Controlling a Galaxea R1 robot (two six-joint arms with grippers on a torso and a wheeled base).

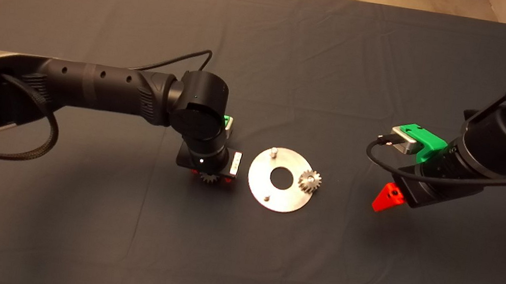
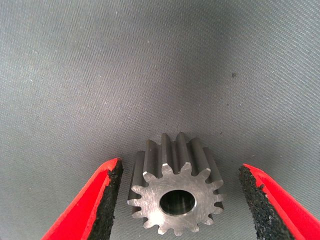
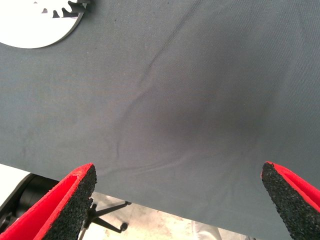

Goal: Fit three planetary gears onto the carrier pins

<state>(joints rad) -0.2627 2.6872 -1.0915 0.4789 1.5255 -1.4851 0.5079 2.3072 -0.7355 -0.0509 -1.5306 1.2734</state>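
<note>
A flat silver disc [image 1: 261, 183] lies at mid-mat with a large centre hole. One planetary gear [image 1: 310, 180] sits on its right-hand carrier pin. Two bare carrier pins [image 1: 274, 152] [image 1: 266, 197] stand at the disc's far and near sides. Just left of the disc, another planetary gear [image 1: 209, 178] lies flat on the mat. My left gripper [image 1: 212, 175] is down over it. In the left wrist view this gear [image 2: 175, 197] sits between the open fingers [image 2: 102, 200], with gaps on both sides. My right gripper [image 1: 389, 197] hovers open right of the disc, holding nothing.
The right wrist view shows the right gripper [image 3: 177, 167] over bare mat, the disc's edge [image 3: 35, 27] with gear teeth [image 3: 70, 7] ahead, and the mat's edge with a stand's legs beyond. Pale floor borders the mat at the far and left sides.
</note>
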